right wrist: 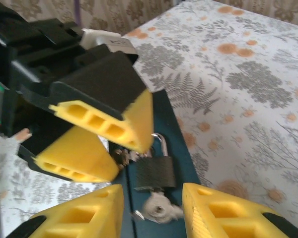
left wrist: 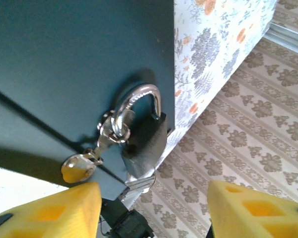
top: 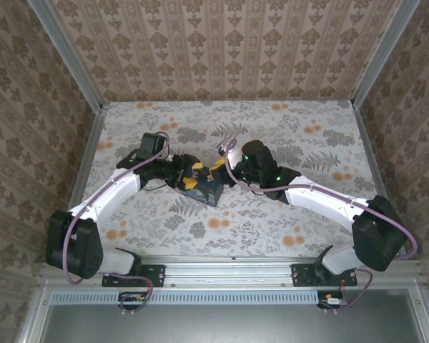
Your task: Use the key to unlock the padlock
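Flowered table (top: 307,143): dark box (top: 209,193) at centre. Left gripper (left wrist: 151,187) faces the box front, jaws apart, empty. Right gripper (right wrist: 153,192), jaws apart, is still short of the key (right wrist: 159,209). Padlock (left wrist: 146,141) hangs against the box front, key in its base.

1. The left arm (top: 114,189) and the right arm (top: 322,200) each have glossy white curved links between bulky black joint housings.
2. A purple cable (top: 386,209) loops loosely along each arm.
3. Small green lights (top: 247,153) glow on the right arm's black wrist.
4. The left claw (left wrist: 154,210) and the right claw (right wrist: 151,213) carry yellow wedge-shaped fingers (right wrist: 84,215) with hollow rectangular cells, backed in black.
5. Black base plates (top: 139,275) sit on a silver rail (top: 229,261).
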Robot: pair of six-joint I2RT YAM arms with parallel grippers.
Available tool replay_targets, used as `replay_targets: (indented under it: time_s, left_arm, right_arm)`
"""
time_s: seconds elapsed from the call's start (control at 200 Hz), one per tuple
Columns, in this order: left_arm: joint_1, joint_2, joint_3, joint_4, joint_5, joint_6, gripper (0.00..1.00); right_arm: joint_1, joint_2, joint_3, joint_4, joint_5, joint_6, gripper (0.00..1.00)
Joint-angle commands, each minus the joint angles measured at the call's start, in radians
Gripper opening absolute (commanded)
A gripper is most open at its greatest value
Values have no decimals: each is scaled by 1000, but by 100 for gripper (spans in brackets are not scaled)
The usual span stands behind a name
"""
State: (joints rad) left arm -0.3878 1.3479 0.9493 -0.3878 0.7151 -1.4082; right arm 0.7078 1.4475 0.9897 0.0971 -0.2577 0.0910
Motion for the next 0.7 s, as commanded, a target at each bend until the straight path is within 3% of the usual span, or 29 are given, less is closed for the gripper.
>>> replay_targets:
  time_s: [0.0, 0.2, 0.275, 0.415, 0.695]
  left_arm:
    - [27, -55, 13, 12, 41, 34, 60]
    - [106, -94, 37, -133, -19, 202, 59]
    - [127, -95, 65, -214, -110, 316, 59]
    - [141, -90, 113, -327, -278, 516, 59]
    - [191, -14, 144, -284, -340, 687, 59]
  right_arm:
    - [1, 44, 72, -77, -94, 38, 37]
    - [2, 124, 170, -198, -121, -1, 42]
    - [14, 135, 175, -207, -111, -100, 49]
    - [19, 154, 187, -236, -54, -324, 53]
    - [22, 264, 282, -334, -58, -573, 53]
